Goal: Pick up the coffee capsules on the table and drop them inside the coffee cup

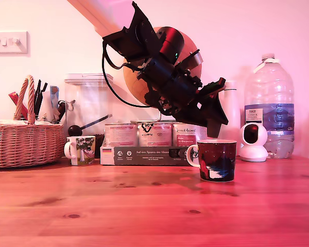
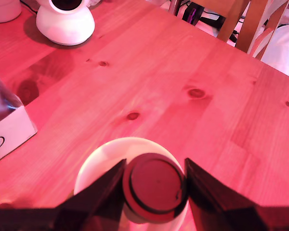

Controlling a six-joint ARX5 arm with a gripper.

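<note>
My gripper hangs tilted just above the coffee cup, a dark mug with a red, blue and white picture that stands on the wooden table at the exterior view's right. In the wrist view the gripper is shut on a dark brown coffee capsule. Its round flat face sits between the two black fingers. Directly beneath the capsule lies the cup's pale rim and white inside. The exterior view also shows the capsule.
A small white mug and a wicker basket stand at the exterior view's left. A box with tins runs behind the cup. A white round camera and a water bottle stand at the right. Chair legs show beyond the table edge.
</note>
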